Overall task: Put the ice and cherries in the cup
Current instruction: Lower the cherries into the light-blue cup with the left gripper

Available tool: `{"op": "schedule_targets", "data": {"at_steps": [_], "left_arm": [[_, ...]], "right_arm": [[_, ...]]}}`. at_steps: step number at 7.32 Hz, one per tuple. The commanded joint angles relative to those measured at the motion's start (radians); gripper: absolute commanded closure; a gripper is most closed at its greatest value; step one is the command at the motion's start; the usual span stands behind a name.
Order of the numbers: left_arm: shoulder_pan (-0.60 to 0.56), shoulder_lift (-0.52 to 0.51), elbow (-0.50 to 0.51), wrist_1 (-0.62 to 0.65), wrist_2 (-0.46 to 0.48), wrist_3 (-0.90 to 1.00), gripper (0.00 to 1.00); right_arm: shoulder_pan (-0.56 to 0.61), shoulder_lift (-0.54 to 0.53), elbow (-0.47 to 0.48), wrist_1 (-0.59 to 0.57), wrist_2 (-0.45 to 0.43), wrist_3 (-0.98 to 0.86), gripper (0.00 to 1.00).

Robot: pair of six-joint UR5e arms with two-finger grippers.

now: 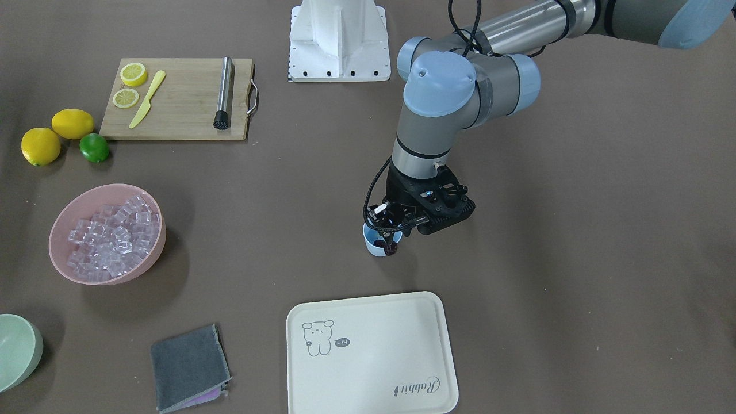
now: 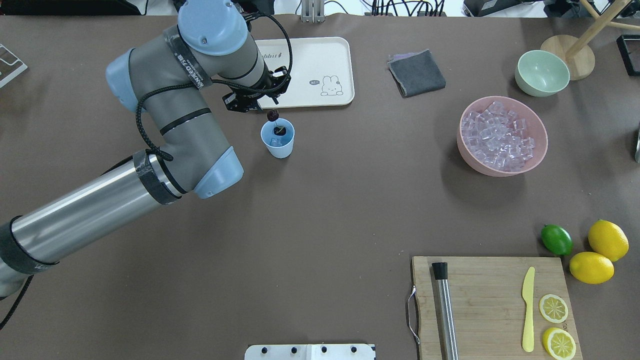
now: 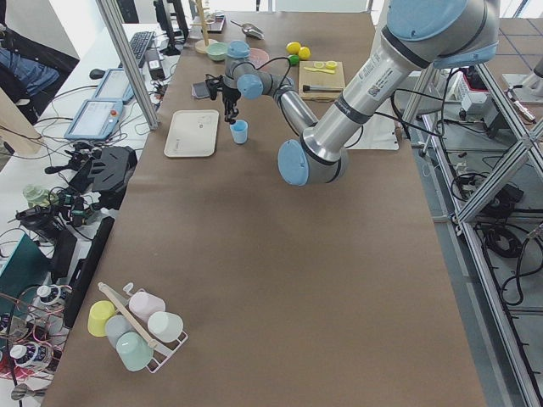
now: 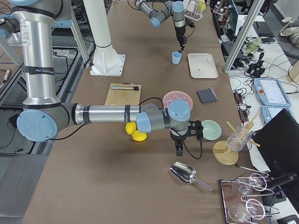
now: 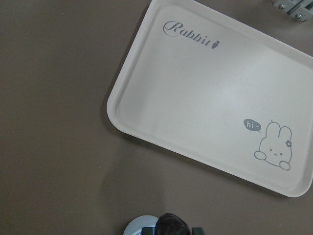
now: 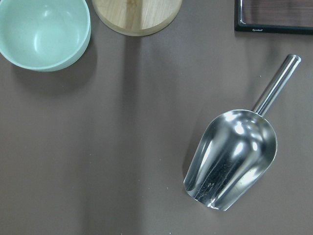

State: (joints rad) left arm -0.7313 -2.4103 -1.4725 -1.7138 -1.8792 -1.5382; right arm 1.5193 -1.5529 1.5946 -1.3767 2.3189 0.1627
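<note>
The light-blue cup [image 2: 278, 146] stands near the white tray, with some ice [image 2: 274, 142] and one dark cherry [image 2: 280, 131] showing inside it. My left gripper [image 2: 270, 104] hangs just over the cup's far rim, shut on the cherries [image 1: 391, 248]. The second cherry [image 2: 273, 116] dangles at the rim and shows at the bottom of the left wrist view [image 5: 168, 226]. The heap of ice [image 1: 112, 236] fills the pink bowl [image 1: 57, 247]. My right gripper [image 4: 179, 150] shows only in the exterior right view, above a steel scoop [image 6: 230, 161]; I cannot tell whether it is open.
The white rabbit tray [image 1: 374, 356] lies just beyond the cup. A grey cloth [image 1: 187, 368], a pale green bowl [image 2: 542, 72], a cutting board [image 1: 178, 98] with knife, muddler and lemon slices, two lemons and a lime [image 1: 94, 148] lie around the table.
</note>
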Motion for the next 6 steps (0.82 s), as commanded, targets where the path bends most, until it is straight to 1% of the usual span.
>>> {"op": "schedule_targets", "data": {"at_steps": [1, 3, 4, 5, 6], "left_arm": [[0.003, 0.005, -0.017, 0.000, 0.000, 0.003, 0.02], [0.004, 0.019, -0.019, -0.003, 0.002, 0.007, 0.03], [0.007, 0.019, -0.006, -0.007, 0.000, 0.013, 0.35], [0.006, 0.010, 0.042, -0.015, 0.023, 0.024, 0.56], [0.004, 0.010, 0.078, -0.035, 0.061, 0.055, 0.62]], "right_arm": [[-0.002, -0.001, -0.002, 0.001, -0.003, -0.002, 0.00], [-0.002, -0.001, -0.005, 0.001, -0.003, -0.003, 0.00], [-0.002, -0.001, -0.005, 0.001, -0.003, -0.005, 0.00], [-0.002, -0.001, -0.007, 0.001, -0.003, -0.005, 0.00], [-0.002, -0.001, -0.007, 0.001, -0.003, -0.006, 0.00]]}}
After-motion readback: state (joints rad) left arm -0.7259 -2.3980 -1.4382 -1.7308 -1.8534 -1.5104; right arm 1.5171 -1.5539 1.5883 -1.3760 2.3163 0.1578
